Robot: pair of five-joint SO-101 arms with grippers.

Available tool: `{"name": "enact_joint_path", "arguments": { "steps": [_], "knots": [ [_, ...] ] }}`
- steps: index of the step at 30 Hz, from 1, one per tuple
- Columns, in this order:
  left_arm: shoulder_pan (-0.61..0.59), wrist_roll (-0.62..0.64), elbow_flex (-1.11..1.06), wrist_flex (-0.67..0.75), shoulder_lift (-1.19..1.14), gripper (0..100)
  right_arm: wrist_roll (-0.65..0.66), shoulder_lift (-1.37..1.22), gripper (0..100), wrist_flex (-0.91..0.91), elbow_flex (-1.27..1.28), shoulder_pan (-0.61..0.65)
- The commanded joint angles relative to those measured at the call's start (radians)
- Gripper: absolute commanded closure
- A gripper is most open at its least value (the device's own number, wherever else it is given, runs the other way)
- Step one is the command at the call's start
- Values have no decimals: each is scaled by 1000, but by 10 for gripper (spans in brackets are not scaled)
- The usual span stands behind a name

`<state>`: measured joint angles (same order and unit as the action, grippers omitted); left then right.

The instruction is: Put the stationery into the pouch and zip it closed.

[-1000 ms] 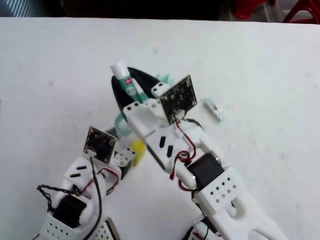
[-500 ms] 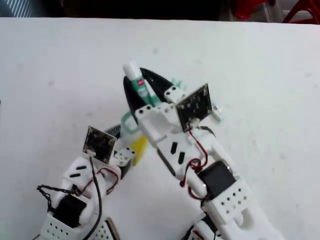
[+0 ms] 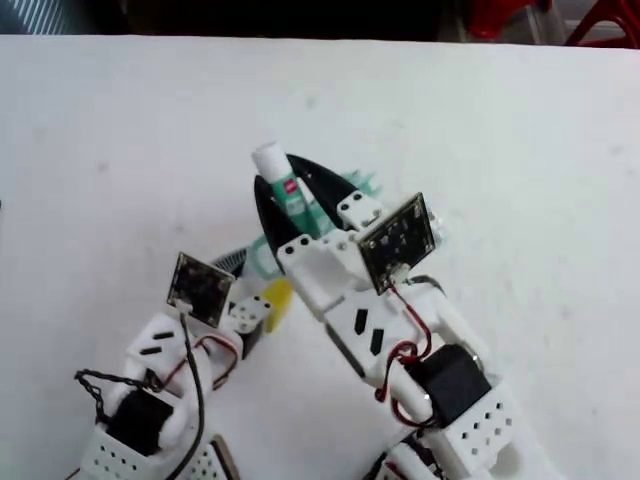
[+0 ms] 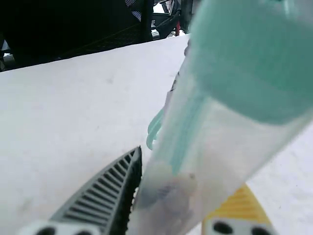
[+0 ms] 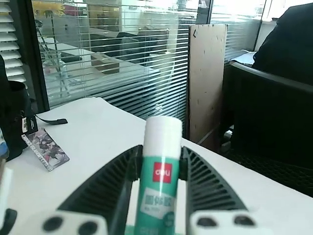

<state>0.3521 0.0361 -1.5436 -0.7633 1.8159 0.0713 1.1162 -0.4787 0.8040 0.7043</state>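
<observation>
The right tool (image 5: 161,149) is clamping the glue stick (image 5: 160,178) over the bench (image 3: 500,120), the left tool (image 4: 188,183) is pinching the pouch (image 4: 210,122) beside it; insertion is calling for aligning stick with pouch mouth before release

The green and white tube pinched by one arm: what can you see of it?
It is a glue stick: a round, plastic-looking tube with a white cap on and a green label bearing a red patch. The right gripper clamps its body between two ribbed black fingers, capped end poking beyond their tips, above the white table.
</observation>
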Motion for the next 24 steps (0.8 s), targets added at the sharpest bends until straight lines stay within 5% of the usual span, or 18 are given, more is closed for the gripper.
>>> {"name": "enact_joint_path", "arguments": {
  "steps": [1,15,19,24],
  "knots": [
    [-15,12,66,28,7,800,12,19,979,-24,-68,-1],
    [-21,5,69,48,7,934,15,19,981,-219,-226,-7],
    [-22,5,68,46,7,935,115,21,981,-352,-222,-120],
    [-21,5,68,48,7,935,284,10,981,-490,-92,-407]
  ]
}}
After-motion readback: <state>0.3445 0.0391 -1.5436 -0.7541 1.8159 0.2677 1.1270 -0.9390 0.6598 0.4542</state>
